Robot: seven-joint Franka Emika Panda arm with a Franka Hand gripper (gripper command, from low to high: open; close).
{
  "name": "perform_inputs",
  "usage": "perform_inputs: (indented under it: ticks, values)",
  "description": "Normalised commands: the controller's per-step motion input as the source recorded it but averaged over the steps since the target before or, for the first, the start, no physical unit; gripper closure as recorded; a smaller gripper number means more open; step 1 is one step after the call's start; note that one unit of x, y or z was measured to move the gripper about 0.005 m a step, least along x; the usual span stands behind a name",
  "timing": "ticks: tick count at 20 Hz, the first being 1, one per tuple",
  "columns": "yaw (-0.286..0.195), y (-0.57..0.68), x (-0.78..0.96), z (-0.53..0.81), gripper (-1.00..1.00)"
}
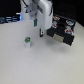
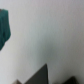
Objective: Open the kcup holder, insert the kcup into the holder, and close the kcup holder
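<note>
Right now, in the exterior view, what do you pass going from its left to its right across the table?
kcup → gripper, hanging above the table → kcup holder at the exterior view's right.

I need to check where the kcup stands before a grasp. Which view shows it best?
The exterior view. The kcup stands upright there on the table, whole, green top showing, apart from the holder. The wrist view gives only a blurred green patch at one edge, which may or may not be the kcup.
</note>
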Motion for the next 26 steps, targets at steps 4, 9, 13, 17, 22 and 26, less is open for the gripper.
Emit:
perform_inputs:
  ticks: [4,9,13,17,22,26]
  values:
    - [-0.214,-0.53,-0.29,-0.41,-1.00]
    - [-0.208,-0.50,-0.35,-0.45,-1.00]
    - [-0.179,-0.24,-0.30,-0.41,-1.00]
    - [-0.165,-0.02,-0.19,-0.34,-1.00]
    - [-0.171,-0.01,-0.03,-0.31,-1.00]
    - [-0.153,-0.09,-0.04,-0.34,-1.00]
